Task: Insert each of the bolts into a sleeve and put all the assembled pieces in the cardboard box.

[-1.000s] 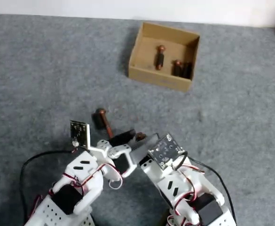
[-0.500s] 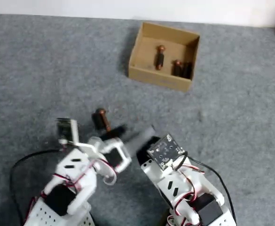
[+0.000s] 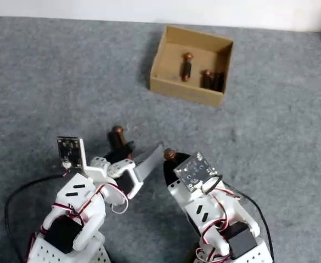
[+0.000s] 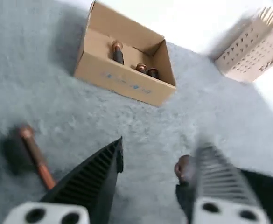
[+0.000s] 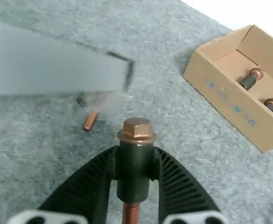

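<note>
— Right gripper, entry one: what's its condition?
— Clenched on a black sleeve with a copper bolt through it. The bolt's head stands out past the fingertips and its threaded end shows behind them. It is held over the grey carpet.
— Left gripper?
— Released, jaws spread wide, nothing between them. It sits just beside the right one, with its tips near a loose bolt.
— And that loose bolt?
— It lies flat on the carpet, with a dark sleeve just beside its head end. I cannot tell whether they touch.
— Cardboard box?
— It is well apart from both arms, toward the far side. It holds assembled pieces: one lying alone, two more close together at one end.
</note>
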`<act>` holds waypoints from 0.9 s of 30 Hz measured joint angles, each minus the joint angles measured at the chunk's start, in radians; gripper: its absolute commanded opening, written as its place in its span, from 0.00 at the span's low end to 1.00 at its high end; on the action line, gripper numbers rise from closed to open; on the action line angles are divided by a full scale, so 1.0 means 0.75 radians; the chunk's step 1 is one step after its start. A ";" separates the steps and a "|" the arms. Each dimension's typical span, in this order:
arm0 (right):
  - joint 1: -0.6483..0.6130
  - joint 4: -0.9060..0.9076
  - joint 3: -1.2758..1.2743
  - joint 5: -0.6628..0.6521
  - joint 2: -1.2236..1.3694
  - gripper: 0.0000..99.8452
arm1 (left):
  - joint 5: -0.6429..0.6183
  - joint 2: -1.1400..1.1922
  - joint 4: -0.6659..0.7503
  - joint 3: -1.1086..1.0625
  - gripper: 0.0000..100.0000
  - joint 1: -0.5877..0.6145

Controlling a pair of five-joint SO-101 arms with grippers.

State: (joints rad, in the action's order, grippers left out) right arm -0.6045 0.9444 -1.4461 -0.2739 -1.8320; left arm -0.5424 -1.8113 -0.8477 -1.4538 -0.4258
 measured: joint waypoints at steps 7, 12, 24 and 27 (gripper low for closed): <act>0.051 -0.072 -0.010 -0.002 0.002 0.01 | 0.829 -0.002 0.002 -0.023 0.01 -0.004; 0.225 -0.221 -0.049 -0.002 0.004 0.01 | 0.808 0.000 0.078 -0.115 0.01 0.155; 0.342 -0.340 0.407 -0.002 0.743 0.01 | 0.757 0.000 0.184 -0.158 0.01 0.336; 0.419 -0.372 0.689 -0.002 1.095 0.01 | 0.757 0.000 0.192 -0.178 0.01 0.340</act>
State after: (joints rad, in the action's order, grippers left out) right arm -0.2900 0.6651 -0.9291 -0.2754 -1.0111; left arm 0.0253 -1.8113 -0.7035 -1.5873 -0.1711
